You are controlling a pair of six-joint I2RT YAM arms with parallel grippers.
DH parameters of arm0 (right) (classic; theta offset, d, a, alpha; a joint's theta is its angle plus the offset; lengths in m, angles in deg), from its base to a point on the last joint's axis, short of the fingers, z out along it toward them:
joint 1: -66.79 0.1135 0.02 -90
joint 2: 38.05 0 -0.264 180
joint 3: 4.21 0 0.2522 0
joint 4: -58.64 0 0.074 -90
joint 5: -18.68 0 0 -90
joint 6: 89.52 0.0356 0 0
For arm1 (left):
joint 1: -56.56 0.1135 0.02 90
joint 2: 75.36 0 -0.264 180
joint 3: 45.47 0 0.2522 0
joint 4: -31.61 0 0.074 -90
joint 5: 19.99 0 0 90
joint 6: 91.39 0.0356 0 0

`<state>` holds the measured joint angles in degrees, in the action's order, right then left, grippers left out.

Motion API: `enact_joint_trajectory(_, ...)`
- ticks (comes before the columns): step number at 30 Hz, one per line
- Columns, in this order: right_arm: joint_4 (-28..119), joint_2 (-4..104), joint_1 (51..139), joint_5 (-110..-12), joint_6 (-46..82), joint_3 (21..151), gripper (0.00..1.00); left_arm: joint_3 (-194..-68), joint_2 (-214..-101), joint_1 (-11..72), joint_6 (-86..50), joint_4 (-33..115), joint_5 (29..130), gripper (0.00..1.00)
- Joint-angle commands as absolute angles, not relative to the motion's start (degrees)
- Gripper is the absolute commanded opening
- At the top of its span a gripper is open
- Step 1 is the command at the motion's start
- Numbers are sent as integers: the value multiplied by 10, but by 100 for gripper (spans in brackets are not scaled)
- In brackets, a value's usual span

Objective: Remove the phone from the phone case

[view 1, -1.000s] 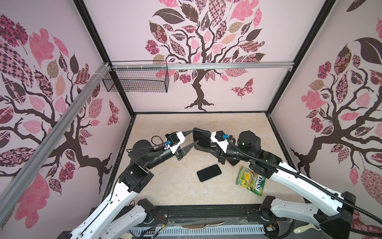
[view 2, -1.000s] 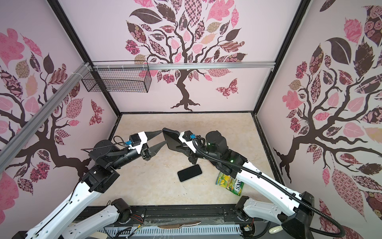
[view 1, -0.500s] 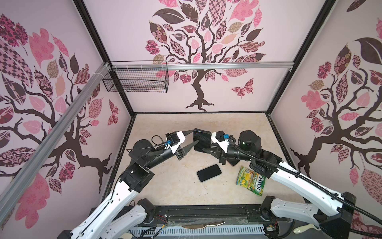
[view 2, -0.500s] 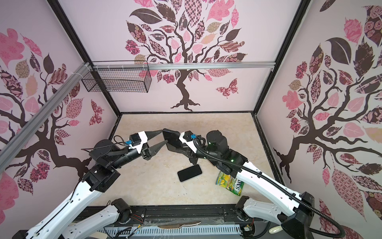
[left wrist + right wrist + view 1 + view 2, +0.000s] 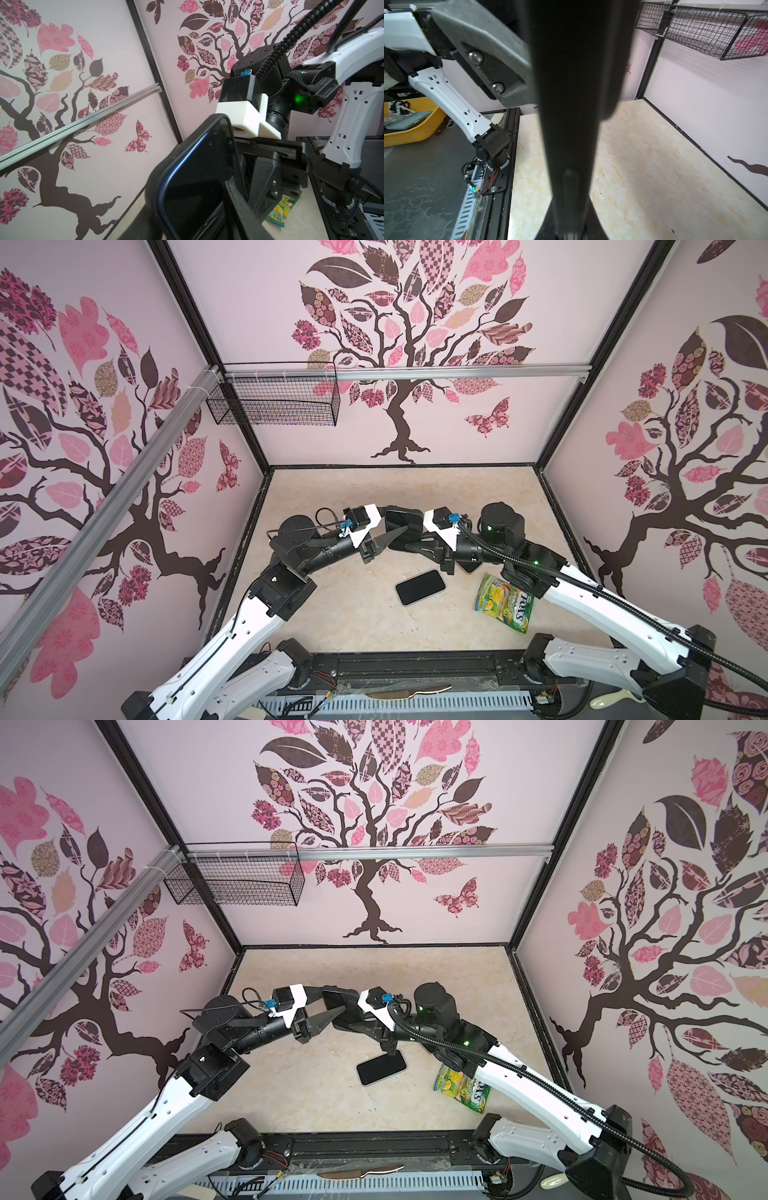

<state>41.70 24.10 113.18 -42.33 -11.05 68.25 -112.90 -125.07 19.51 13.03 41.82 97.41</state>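
A black phone (image 5: 419, 587) (image 5: 381, 1068) lies flat on the table, screen up, near the front middle. Above the table's middle, my right gripper (image 5: 411, 545) (image 5: 353, 1025) is shut on one end of the black phone case (image 5: 409, 516) (image 5: 343, 996). In the right wrist view the case (image 5: 575, 83) runs edge-on straight out from between the jaws. My left gripper (image 5: 395, 520) (image 5: 332, 1000) stands open, its two fingers astride the case's free end. The left wrist view shows a dark phone screen in the case with one finger (image 5: 239, 207) across it.
A green and yellow sweet packet (image 5: 505, 605) (image 5: 461, 1088) lies at the front right, partly under my right arm. A black wire basket (image 5: 274, 404) hangs on the back wall at the left. Walls close the table on three sides.
The case has sunk a little and tipped flatter between the two grippers. The left jaws have narrowed slightly. The phone on the table has not moved.
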Motion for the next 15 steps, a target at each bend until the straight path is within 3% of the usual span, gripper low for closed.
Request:
enact_joint_trajectory(1,487,218,1134,-472,-101,681,0,-1107,-1235,196,126,405,927,57)
enact_joint_trajectory(8,518,191,1134,-570,-115,659,0,-1155,-1223,196,172,465,846,85)
enact_joint_trajectory(12,562,172,1134,-602,-150,632,0,-1208,-1242,196,229,540,838,88)
enact_joint_trajectory(15,580,166,1134,-588,-197,615,0,-1224,-1252,198,282,565,886,87)
